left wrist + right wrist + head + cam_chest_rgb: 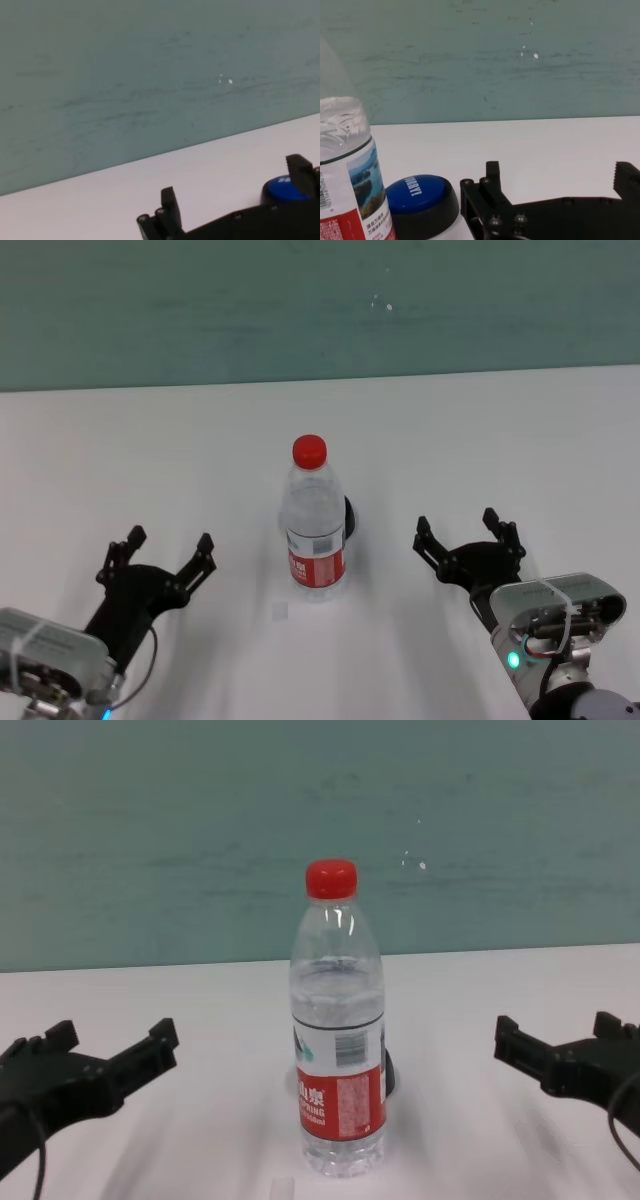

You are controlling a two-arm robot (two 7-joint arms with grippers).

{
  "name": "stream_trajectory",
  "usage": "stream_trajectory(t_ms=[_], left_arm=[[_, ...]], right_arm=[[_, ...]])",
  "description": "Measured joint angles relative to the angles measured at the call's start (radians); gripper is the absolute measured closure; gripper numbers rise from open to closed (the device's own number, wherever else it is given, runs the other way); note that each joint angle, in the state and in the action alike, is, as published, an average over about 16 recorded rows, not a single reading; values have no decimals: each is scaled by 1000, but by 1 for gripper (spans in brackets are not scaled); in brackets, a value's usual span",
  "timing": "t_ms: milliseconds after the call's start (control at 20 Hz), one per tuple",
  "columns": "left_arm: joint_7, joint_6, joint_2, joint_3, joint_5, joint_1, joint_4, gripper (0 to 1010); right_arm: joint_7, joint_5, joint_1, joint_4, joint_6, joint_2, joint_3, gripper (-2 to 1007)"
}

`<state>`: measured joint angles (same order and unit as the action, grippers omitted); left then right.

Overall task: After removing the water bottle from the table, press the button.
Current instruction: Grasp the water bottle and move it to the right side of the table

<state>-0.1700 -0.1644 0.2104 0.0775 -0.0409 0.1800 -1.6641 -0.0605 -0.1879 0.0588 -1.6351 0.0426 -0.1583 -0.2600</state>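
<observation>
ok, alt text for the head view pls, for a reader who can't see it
A tall clear plastic water bottle with a red screw cap stands upright mid-way across a plain white table, hiding most of the black-based button just behind it. The open left gripper and open right gripper sit either side of it, touching nothing.

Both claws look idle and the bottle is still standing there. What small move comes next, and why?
Probably ease the right claw in toward the water bottle. The bottle stands upright on the table, directly in front of the blue button, blocking it from the head view. The right claw is open, empty, and level beside the bottle; the left claw is also open and apart from it.
</observation>
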Motion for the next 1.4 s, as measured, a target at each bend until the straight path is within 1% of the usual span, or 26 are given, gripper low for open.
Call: stream_trajectory(t_ms=[500,800,1100,1400], left_arm=[[-31,-8,40,-24,6,-65,57,7],[-40,-10,58,-40,2,-80,81,7],[-42,-15,65,-50,-1,-88,100,7],[-42,-20,62,-47,0,-94,115,7]], right_arm=[[0,0,0,0,0,0,0,3],[0,0,0,0,0,0,0,3],[0,0,0,0,0,0,0,3],[0,0,0,0,0,0,0,3]])
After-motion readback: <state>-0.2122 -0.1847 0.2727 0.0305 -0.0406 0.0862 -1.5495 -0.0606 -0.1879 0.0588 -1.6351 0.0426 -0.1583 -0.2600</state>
